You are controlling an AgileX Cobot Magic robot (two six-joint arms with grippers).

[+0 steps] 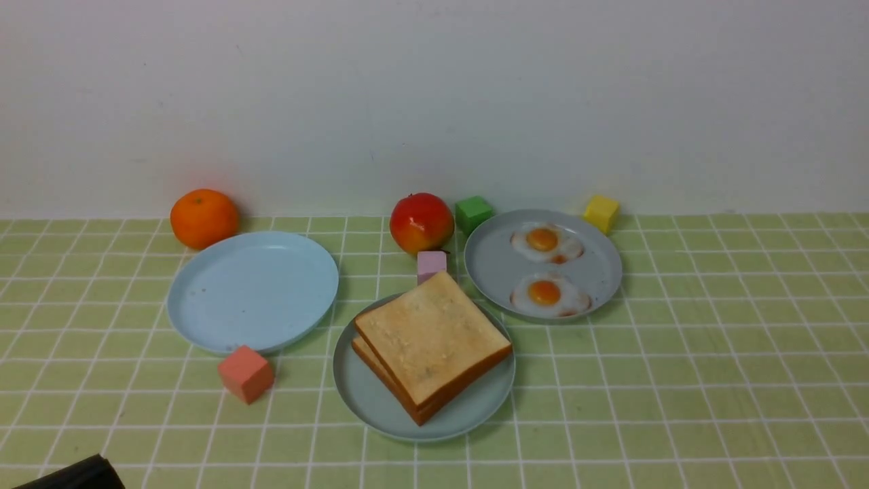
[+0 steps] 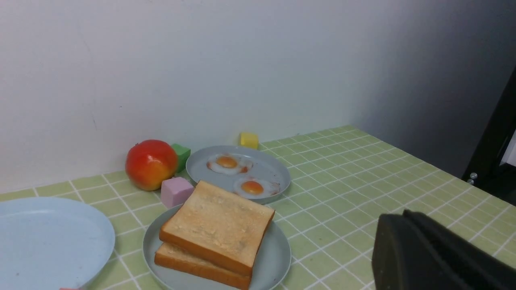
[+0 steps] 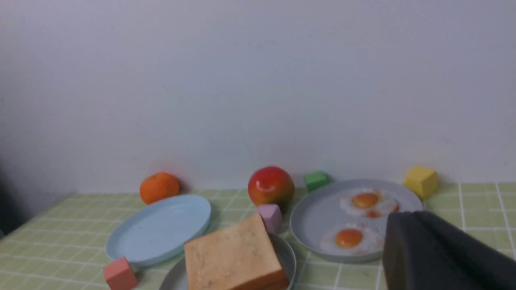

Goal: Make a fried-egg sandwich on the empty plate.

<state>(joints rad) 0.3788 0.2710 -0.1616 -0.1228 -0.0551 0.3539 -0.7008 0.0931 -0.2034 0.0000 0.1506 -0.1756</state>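
Two toasted bread slices (image 1: 431, 336) lie stacked on a grey-teal plate (image 1: 366, 401) at front centre. Two fried eggs (image 1: 546, 243) (image 1: 548, 293) lie on a grey-blue plate (image 1: 489, 261) behind and to the right. The only empty plate (image 1: 252, 291) looks pale blue and sits at left; it also shows in the left wrist view (image 2: 44, 237). My left gripper (image 2: 393, 219) is shut and empty, in front of the toast (image 2: 217, 225) and apart from it. My right gripper (image 3: 407, 217) is shut and empty, well in front of the egg plate (image 3: 314, 217). Only a dark corner of the left arm (image 1: 68, 475) shows in the front view.
An orange (image 1: 204, 218), a red apple (image 1: 421, 223), a green cube (image 1: 473, 213) and a yellow cube (image 1: 601, 212) stand along the back wall. A pink cube (image 1: 432, 264) sits behind the toast plate. A salmon cube (image 1: 246, 373) touches the empty plate's front edge.
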